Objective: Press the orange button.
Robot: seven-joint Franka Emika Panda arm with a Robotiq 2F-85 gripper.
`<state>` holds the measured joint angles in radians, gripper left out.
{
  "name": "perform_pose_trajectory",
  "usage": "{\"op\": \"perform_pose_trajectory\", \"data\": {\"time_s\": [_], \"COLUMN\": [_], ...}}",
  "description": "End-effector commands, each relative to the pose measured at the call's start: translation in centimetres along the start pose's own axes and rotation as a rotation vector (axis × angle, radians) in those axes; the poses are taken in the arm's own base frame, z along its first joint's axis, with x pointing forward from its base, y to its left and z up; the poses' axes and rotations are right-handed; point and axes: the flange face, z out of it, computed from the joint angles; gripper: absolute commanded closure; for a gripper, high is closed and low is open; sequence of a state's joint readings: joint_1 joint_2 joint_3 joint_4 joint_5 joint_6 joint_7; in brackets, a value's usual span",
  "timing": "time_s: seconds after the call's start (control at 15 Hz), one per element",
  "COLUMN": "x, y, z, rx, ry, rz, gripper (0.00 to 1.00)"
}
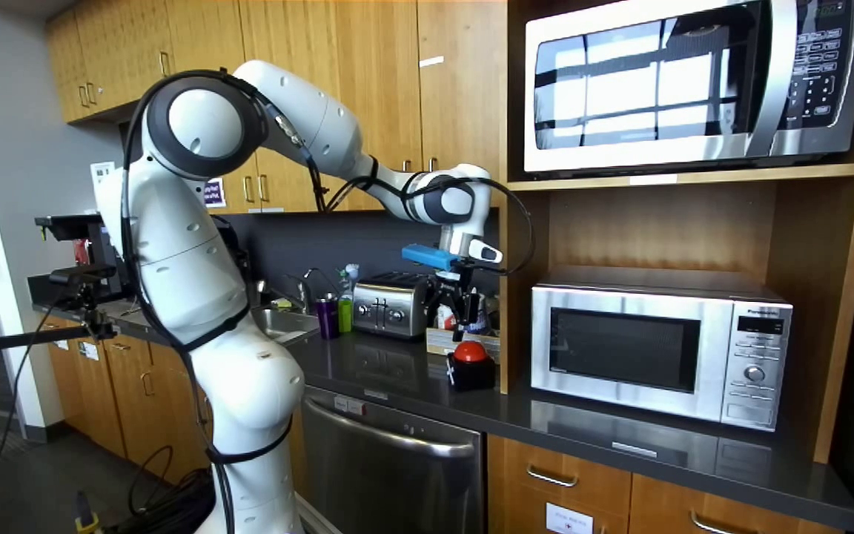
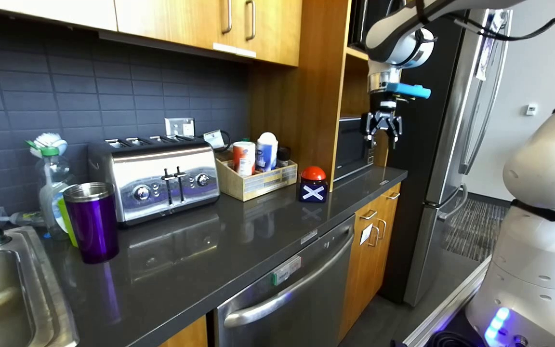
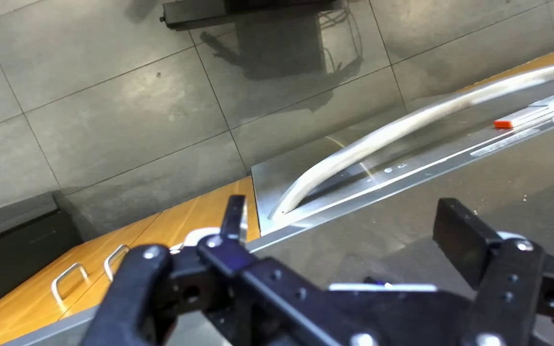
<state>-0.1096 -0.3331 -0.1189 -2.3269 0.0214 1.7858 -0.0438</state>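
Observation:
The orange button [image 1: 470,351] is a reddish-orange dome on a dark cube base on the counter. It also shows in an exterior view [image 2: 313,173], where the base has a white X. My gripper [image 1: 451,315] points down, higher than the button and apart from it. In an exterior view the gripper [image 2: 382,137] hangs up and to the right of the button. In the wrist view the gripper [image 3: 343,204] is open, its fingers wide apart with nothing between them. The dome is not visible there; a small dark and purple bit shows behind the palm, and I cannot tell what it is.
A wooden panel [image 1: 523,297] and the silver microwave [image 1: 627,348] stand beside the button. A wooden box [image 2: 258,185] with containers, a toaster [image 2: 166,178] and a purple tumbler [image 2: 92,221] stand along the counter [image 2: 258,241]. The dishwasher handle [image 3: 378,139] juts out below the counter edge.

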Motion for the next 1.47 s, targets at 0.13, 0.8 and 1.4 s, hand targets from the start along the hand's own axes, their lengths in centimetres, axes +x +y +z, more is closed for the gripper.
{"op": "perform_pose_trajectory", "data": {"time_s": [0.13,0.8,1.4], "x": [0.0,1.6,6.4], "y": [-3.5,-10.8,-11.8], "z": [0.6,2.2,-0.1], "rx": [-0.035,-0.083,-0.095], "ry": [-0.020,-0.017,0.094], "rz": [-0.097,-0.300,-0.422], "gripper": [0.00,0.00,0.00]}}
